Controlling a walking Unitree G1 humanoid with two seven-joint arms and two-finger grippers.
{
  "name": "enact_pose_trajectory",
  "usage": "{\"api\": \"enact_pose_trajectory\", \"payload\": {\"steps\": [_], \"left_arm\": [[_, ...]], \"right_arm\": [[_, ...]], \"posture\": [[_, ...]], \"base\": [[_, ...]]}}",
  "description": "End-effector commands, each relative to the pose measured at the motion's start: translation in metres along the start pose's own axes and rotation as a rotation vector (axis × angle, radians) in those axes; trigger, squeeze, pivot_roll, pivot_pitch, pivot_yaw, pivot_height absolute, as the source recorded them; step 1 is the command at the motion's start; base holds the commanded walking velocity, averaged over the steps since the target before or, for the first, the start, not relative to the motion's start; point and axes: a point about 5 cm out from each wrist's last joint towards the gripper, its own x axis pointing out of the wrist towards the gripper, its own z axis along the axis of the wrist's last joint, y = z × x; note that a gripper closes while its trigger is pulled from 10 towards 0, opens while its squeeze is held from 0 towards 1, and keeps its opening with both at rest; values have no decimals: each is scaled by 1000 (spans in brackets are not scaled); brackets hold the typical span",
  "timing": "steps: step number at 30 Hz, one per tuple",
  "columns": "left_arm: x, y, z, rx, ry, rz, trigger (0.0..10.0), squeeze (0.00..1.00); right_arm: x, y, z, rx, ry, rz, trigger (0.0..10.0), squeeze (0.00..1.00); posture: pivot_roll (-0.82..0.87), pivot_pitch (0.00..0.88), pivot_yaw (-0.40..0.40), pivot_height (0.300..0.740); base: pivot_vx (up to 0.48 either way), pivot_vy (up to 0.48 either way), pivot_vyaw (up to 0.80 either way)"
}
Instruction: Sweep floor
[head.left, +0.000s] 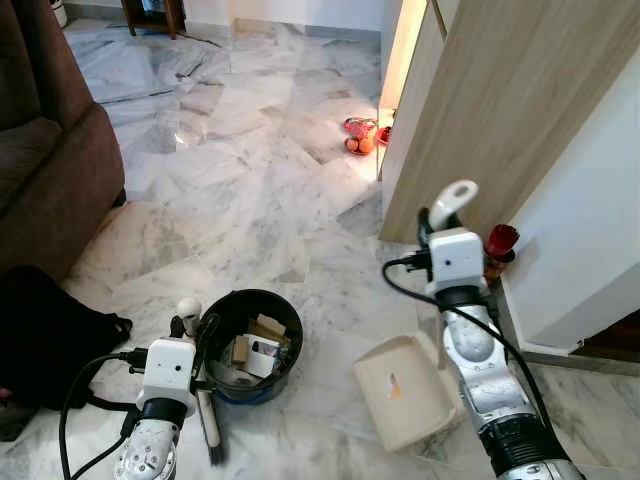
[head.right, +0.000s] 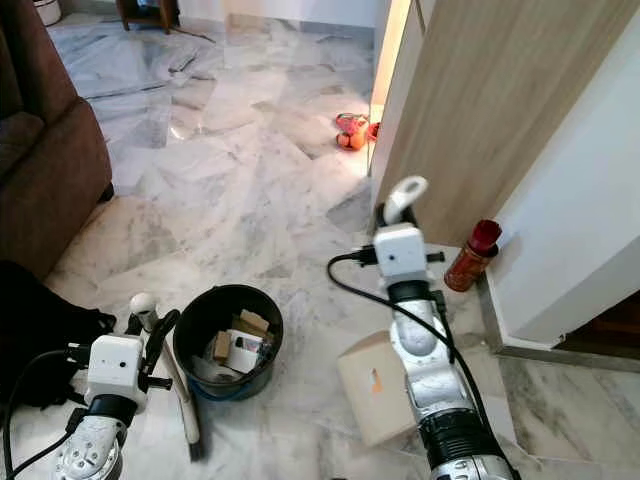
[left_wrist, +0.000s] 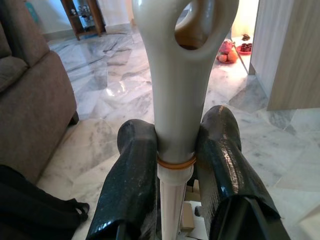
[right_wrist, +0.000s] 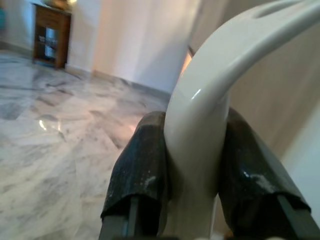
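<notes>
Marble floor (head.left: 250, 190), brush (left_wrist: 175, 100) pincer-clamped

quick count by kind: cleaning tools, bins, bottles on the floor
Cleaning tools: 2, the brush in the left claw and the dustpan in the right claw
Bins: 1, the black bin
Bottles: 1, the red-capped bottle
Total: 4
</notes>
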Motion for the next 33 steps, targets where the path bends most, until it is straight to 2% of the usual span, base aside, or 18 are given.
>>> {"api": "enact_pose_trajectory", "payload": {"steps": [1, 6, 8, 11, 22, 33], "left_arm": [[-1, 2, 4, -18, -14, 17, 10000, 0], [0, 0, 5, -20, -18, 18, 10000, 0], [0, 0, 7, -24, -23, 19, 10000, 0], [0, 0, 7, -25, -25, 21, 10000, 0], [0, 2, 13, -29, -46, 24, 10000, 0], [-2, 1, 14, -35, -51, 32, 10000, 0]], "right_arm": [[-1, -4, -2, 65, 10, -29, 10000, 0], [-4, -4, -11, 114, 59, -31, 10000, 0], [-12, -6, -24, 135, 110, -35, 10000, 0], [-17, -8, -30, 134, 129, -43, 10000, 0], [-26, -10, -36, 191, 160, -43, 10000, 0], [-25, -8, -34, 216, 156, -28, 10000, 0]], "posture": [[148, 89, -63, 740], [147, 87, -64, 740], [150, 91, -63, 740], [150, 91, -63, 740], [149, 115, -57, 740], [121, 127, -66, 740]], "base": [[0, 0, 0], [0, 0, 0], [0, 0, 0], [0, 0, 0], [0, 0, 0], [0, 0, 0]]}}
